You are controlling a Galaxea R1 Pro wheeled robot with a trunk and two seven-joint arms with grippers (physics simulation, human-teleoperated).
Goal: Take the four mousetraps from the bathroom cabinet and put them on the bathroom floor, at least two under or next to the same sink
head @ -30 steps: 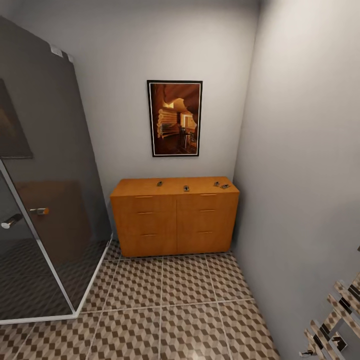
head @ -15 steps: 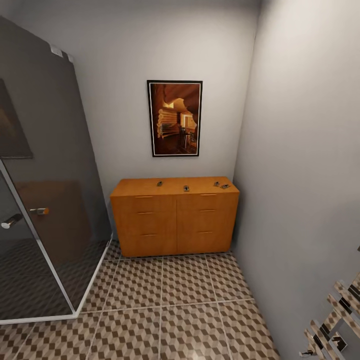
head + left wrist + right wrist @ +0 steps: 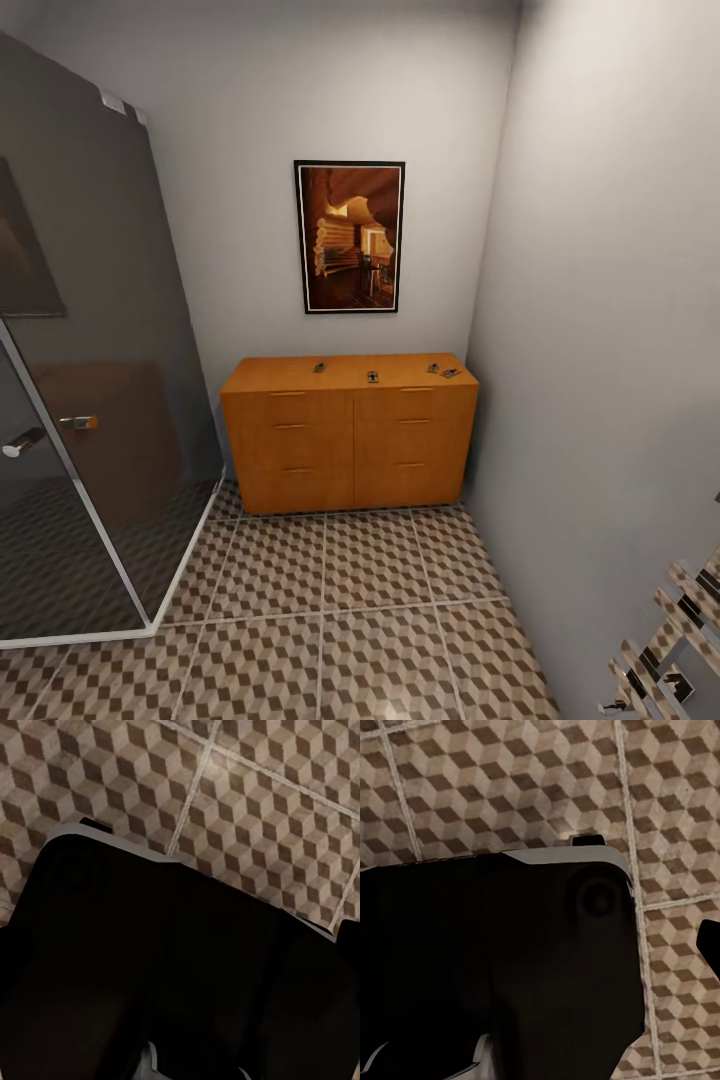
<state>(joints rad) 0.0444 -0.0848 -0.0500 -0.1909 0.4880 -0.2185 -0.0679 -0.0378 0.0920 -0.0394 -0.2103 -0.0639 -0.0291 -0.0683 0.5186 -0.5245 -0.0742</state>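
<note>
The orange-brown cabinet [image 3: 350,440] stands against the far wall in the head view, drawers shut. Four mousetraps lie on its flat top: one left of centre [image 3: 320,367], one in the middle near the front edge [image 3: 372,377], and two close together at the right end [image 3: 434,368] [image 3: 451,373]. The cube-patterned bathroom floor [image 3: 370,600] stretches from the cabinet towards me. Both wrist views look down on the same tiles [image 3: 247,802] [image 3: 510,787], past a dark bulk of my own body [image 3: 165,967] [image 3: 495,960].
A dark glass shower enclosure [image 3: 90,400] with a handle [image 3: 22,441] fills the left side. A grey wall [image 3: 610,350] closes the right. A framed picture [image 3: 350,237] hangs above the cabinet. A mirrored angular fixture [image 3: 670,640] juts in at the lower right.
</note>
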